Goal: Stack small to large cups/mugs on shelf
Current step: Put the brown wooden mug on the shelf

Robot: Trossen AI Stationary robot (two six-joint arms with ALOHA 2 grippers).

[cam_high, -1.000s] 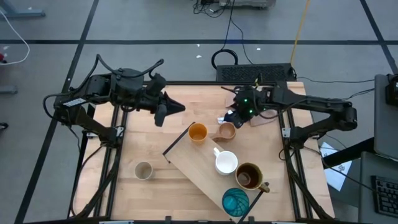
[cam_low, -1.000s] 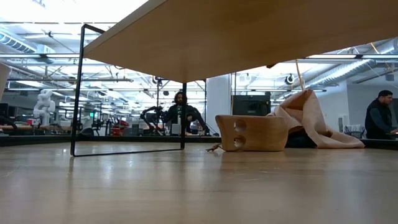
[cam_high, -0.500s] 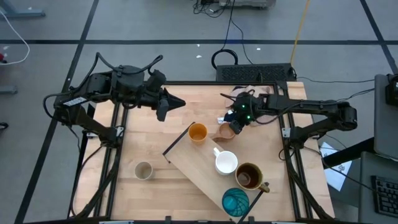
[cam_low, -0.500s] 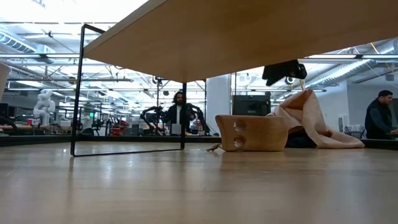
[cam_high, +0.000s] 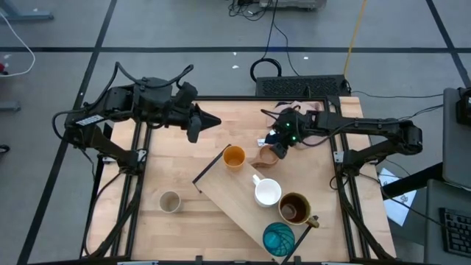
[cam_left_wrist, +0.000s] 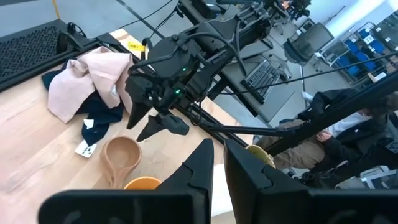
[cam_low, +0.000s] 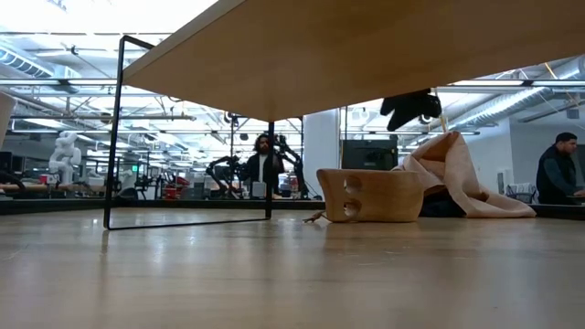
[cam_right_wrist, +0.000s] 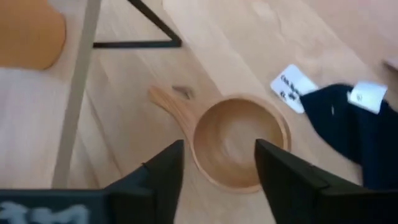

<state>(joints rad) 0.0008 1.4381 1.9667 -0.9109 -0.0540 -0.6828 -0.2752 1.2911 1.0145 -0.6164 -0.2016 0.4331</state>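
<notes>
The tan handled cup point(cam_high: 266, 155) stands upright on the tabletop beside the shelf's far end. My right gripper point(cam_high: 278, 146) hangs just above it, open; in the right wrist view its fingers point(cam_right_wrist: 163, 174) flank the cup point(cam_right_wrist: 239, 142), and the low view shows the gripper point(cam_low: 411, 108) clear above the cup point(cam_low: 370, 194). The orange cup point(cam_high: 234, 157), white mug point(cam_high: 267, 193), dark brown mug point(cam_high: 294, 208) and teal cup point(cam_high: 278, 238) stand on the slanted shelf point(cam_high: 235, 202). The beige-grey cup point(cam_high: 170, 201) stands on the table at near left. My left gripper point(cam_high: 204, 121) waits shut, raised at far left.
A pink cloth point(cam_left_wrist: 87, 81) and a navy cloth point(cam_right_wrist: 348, 124) with a white tag point(cam_right_wrist: 292, 84) lie just beyond the tan cup at the far right. The shelf's dark end rail point(cam_right_wrist: 134, 43) runs close by the cup. People show in the room behind.
My right gripper has come down toward the tan cup, entering the low view from above, and its fingers have spread apart there. The cup has stayed in place.
</notes>
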